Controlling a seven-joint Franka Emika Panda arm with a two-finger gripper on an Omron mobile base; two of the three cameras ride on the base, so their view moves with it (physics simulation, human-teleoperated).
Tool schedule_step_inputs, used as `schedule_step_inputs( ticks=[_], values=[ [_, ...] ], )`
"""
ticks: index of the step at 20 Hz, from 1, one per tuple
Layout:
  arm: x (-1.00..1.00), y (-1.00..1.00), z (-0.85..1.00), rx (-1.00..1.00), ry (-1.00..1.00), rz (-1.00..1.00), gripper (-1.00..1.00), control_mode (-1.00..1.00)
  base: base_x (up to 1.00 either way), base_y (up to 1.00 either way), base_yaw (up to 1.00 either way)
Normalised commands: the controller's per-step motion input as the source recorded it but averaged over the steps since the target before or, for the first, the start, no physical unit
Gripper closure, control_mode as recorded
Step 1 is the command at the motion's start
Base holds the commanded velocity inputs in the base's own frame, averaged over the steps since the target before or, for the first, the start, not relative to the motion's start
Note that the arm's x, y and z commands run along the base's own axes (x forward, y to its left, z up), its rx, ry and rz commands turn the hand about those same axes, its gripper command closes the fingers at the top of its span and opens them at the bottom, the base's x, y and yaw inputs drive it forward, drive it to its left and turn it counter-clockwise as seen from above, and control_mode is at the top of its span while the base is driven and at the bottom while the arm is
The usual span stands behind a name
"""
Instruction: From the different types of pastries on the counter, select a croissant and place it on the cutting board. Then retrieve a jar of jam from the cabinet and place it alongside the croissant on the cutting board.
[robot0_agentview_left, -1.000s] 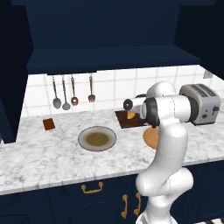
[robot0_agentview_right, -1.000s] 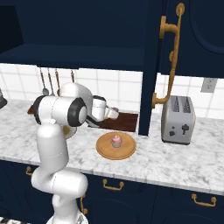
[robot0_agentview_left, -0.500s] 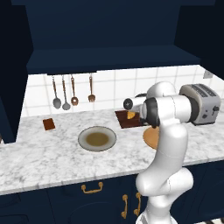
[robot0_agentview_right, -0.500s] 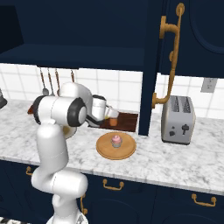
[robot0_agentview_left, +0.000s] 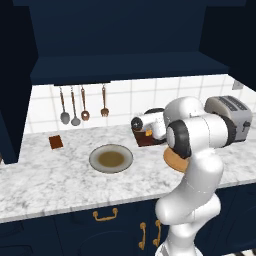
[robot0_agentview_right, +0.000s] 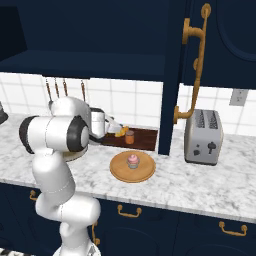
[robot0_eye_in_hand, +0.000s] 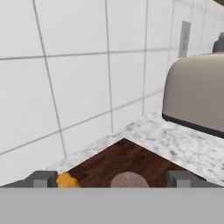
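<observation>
The dark brown cutting board (robot0_agentview_right: 145, 140) lies against the tiled wall. On it sit the small golden croissant (robot0_agentview_right: 120, 132) and, just to its right, the orange-brown jar of jam (robot0_agentview_right: 130, 137), upright. My gripper (robot0_agentview_right: 115, 128) hovers at the board's left end, beside the croissant and a little short of the jar. In the hand view its fingertips (robot0_eye_in_hand: 43, 179) stand wide apart, open, with the jar's top (robot0_eye_in_hand: 127, 180) low between them and the croissant (robot0_eye_in_hand: 65, 180) by the left tip. The pink-frosted cupcake (robot0_agentview_right: 132, 160) sits on a round tan plate (robot0_agentview_right: 120, 170).
A silver toaster (robot0_agentview_right: 202, 137) stands right of the board, past a navy cabinet panel with a brass handle (robot0_agentview_right: 192, 60). A grey dish (robot0_agentview_left: 111, 159) and the small brown square (robot0_agentview_left: 56, 142) lie to the left. Utensils (robot0_agentview_left: 75, 105) hang on the tiles.
My hand has drawn back a little to the left, away from the jar. The jar and the croissant stay on the board.
</observation>
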Motion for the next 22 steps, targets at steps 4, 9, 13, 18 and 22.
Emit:
schedule_step_inputs(
  ticks=[4, 9, 13, 18, 22],
  values=[
    [-0.61, 0.94, 0.21, -0.06, -0.21, 0.00, -1.00, -1.00, 0.00, 0.00, 0.00],
    [-0.58, 0.95, 0.14, -0.08, -0.19, 0.00, -1.00, -1.00, 0.00, 0.00, 0.00],
    [-0.47, 0.88, 0.00, -0.06, -0.08, 0.00, -1.00, -1.00, 0.00, 0.00, 0.00],
    [-0.18, 0.55, 0.00, -0.01, -0.01, 0.00, -1.00, -1.00, 0.00, 0.00, 0.00],
    [0.00, 0.00, 0.00, 0.00, 0.00, 0.00, -1.00, -1.00, 0.00, 0.00, 0.00]
  ],
)
